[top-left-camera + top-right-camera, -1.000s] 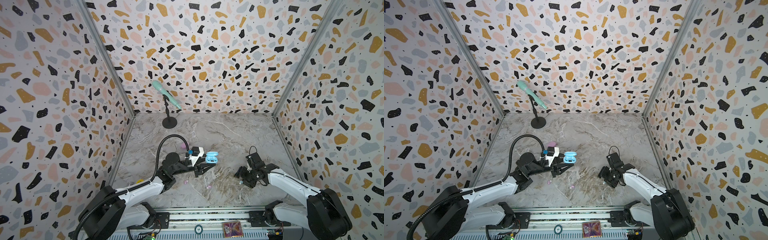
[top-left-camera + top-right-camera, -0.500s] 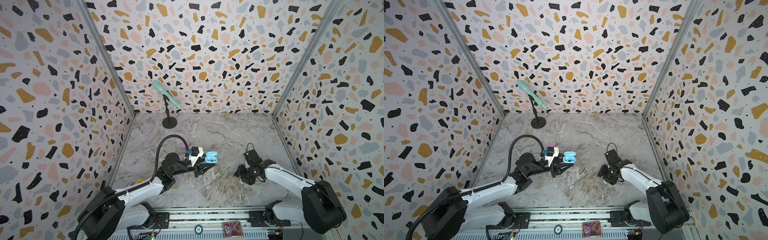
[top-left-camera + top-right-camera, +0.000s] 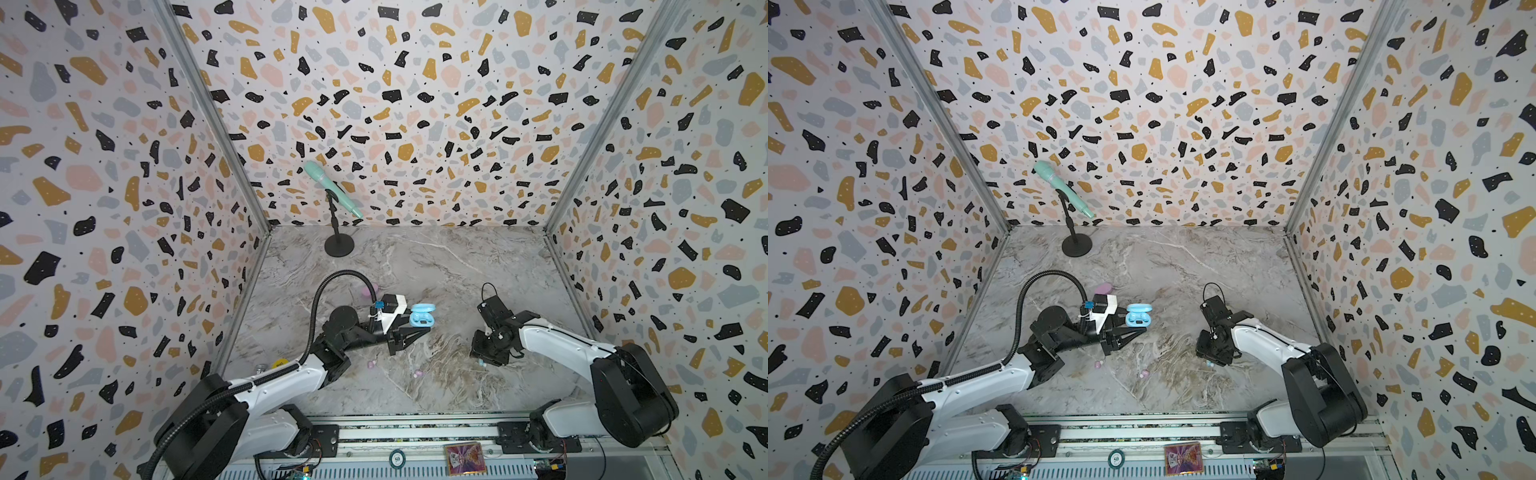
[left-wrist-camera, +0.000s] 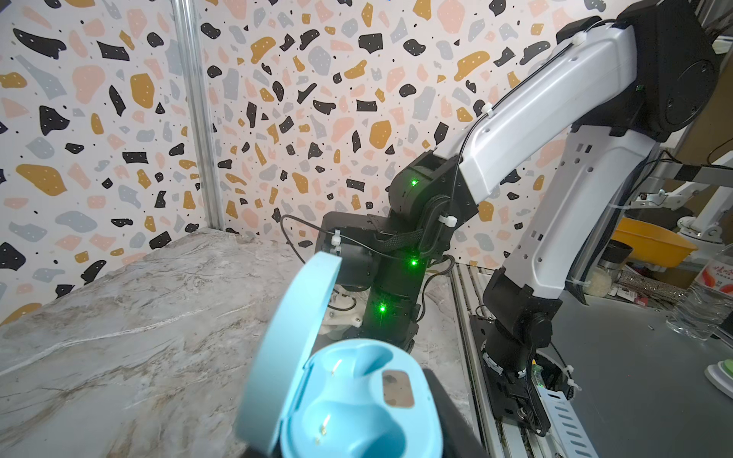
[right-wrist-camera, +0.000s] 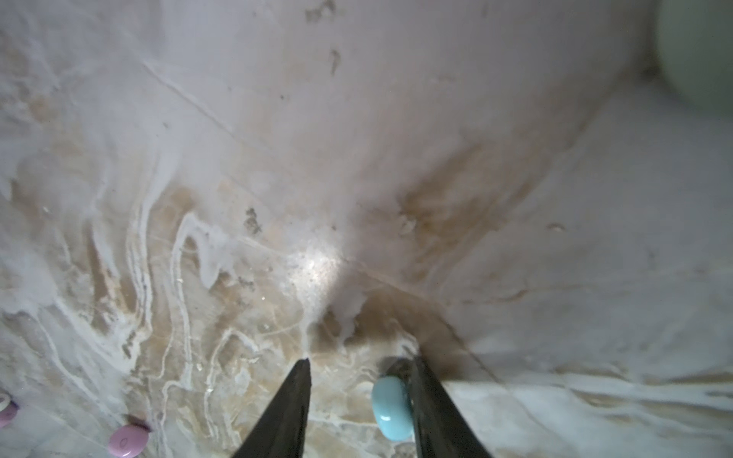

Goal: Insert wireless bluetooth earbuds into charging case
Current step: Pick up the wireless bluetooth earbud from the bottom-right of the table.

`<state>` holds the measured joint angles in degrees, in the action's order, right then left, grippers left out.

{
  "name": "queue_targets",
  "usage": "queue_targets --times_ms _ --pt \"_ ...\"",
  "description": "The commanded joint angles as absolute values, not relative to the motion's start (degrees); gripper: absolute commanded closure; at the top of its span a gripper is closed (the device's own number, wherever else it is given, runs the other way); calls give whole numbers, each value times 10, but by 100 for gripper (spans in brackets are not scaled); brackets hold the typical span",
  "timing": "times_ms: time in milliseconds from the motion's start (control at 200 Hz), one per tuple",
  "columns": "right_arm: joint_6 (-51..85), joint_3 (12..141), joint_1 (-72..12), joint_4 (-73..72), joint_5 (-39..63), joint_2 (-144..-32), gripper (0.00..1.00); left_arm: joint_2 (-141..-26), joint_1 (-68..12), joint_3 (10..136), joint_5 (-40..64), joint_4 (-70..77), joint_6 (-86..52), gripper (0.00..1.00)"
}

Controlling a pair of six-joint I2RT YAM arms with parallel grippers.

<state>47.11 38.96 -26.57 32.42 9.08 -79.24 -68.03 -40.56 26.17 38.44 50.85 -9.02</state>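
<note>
Entry, right arm, pick of first bud.

Over the last second the right end effector [image 3: 483, 360] has come down close over the desk [image 3: 457, 266], its forearm shifted away from the front rail. Its jaws have been narrowing. In the right wrist view the light blue earbud [image 5: 390, 408] lies on the marble between the two fingers [image 5: 287, 416]. It touches one finger, and a strip of bare desk still shows between it and the other. State: not yet pinching, nothing held.

The left end effector [image 3: 409, 328] has not shifted. It stays clenched on the light blue charging case [image 3: 422, 316], held off the desk toward the middle with the lid hinged open. The left wrist view shows both sockets of the case [image 4: 357, 396] empty, with the contact pins visible.

Two pink earbuds [image 3: 371, 364] lie loose on the desk between the arms, nearer the rail. A pink case [image 3: 370, 289] sits behind the left arm, mostly hidden. A pale greenish rounded edge at one corner of the right wrist view may be a third case, but it is too blurred to say.

Reading: no bud is seated yet, so the task is at its start. The matching bud is bracketed but sits off-centre, so I expect the free finger to shove it sideways before the grip sets. A bud this small and rounded could roll or pop out. If the grip holds, what remains is the carry across to the open case.
</note>
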Motion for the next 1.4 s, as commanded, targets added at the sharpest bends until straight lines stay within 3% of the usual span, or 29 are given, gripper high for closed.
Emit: queue_targets --times_ms 0,681,1071,1397 --pt "459 398 -271 355 73 -800 60 -666 -402 258 384 532 -83 85" --pt "431 405 -295 402 32 -819 72 -658 -403 256 382 531 -83 85" --pt "432 393 -298 392 35 -825 90 -657 -402 258 382 530 -82 85" --pt "435 416 -293 375 58 -760 95 -661 -403 259 383 533 -85 85"
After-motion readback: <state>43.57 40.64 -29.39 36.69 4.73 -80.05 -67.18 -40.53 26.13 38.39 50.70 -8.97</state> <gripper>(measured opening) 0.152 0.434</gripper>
